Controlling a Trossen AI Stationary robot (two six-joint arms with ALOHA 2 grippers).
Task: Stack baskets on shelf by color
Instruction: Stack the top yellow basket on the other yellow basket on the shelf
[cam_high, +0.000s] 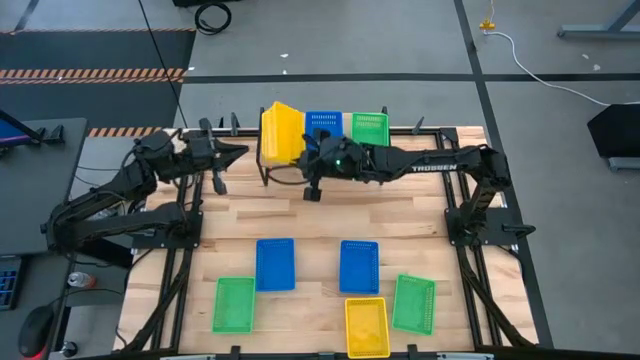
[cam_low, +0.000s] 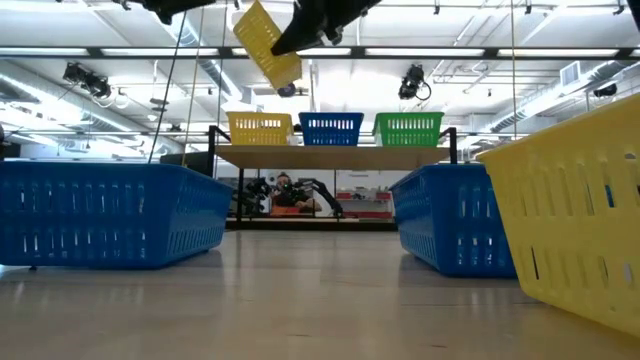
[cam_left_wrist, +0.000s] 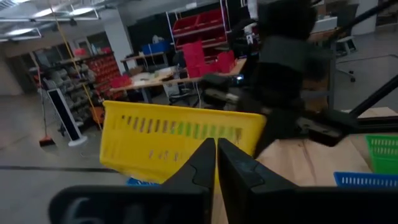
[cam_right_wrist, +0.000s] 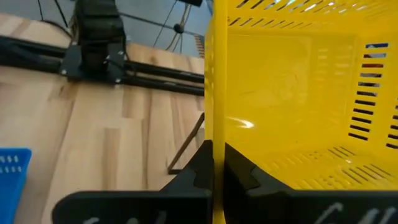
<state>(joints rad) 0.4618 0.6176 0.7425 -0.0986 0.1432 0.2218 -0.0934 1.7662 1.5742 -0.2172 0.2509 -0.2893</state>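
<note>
1. Left gripper (cam_high: 236, 152) waits beside the shelf's (cam_low: 330, 156) left end, fingers together, empty.
2. Right gripper (cam_high: 308, 152), its arm stretched across the table, is clamped on the tilted yellow basket's (cam_high: 281, 131) rim above the yellow basket on the shelf (cam_low: 260, 128).
3. Best to level it, align it squarely, lower slowly, then release.

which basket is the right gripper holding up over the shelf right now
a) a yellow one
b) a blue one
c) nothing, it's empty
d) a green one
a: the right gripper is shut on the rim of a tilted yellow basket, held above the yellow basket already on the shelf; the blue and green ones there sit untouched.
</note>
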